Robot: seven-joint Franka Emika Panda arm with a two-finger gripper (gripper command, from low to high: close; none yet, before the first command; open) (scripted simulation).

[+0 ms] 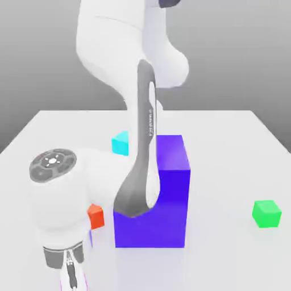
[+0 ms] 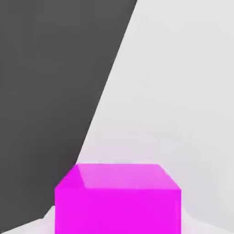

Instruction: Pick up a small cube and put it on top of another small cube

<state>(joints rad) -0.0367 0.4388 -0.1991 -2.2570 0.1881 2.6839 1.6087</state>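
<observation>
Exterior view looks across the table; hand view sits close above, seemingly.

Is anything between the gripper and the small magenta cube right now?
Nothing visible. In the hand view the small magenta cube sits directly at the gripper, low at the white table's near edge, with a dark grey surface on the left and bare table on the right beyond.

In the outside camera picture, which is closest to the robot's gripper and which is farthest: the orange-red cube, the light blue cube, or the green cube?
The gripper is low at the exterior view's left.
1. Orange-red cube: just above the gripper, beside the big blue block.
2. Light blue cube: farther back, behind the arm.
3. Green cube: far off at the exterior view's right.
</observation>
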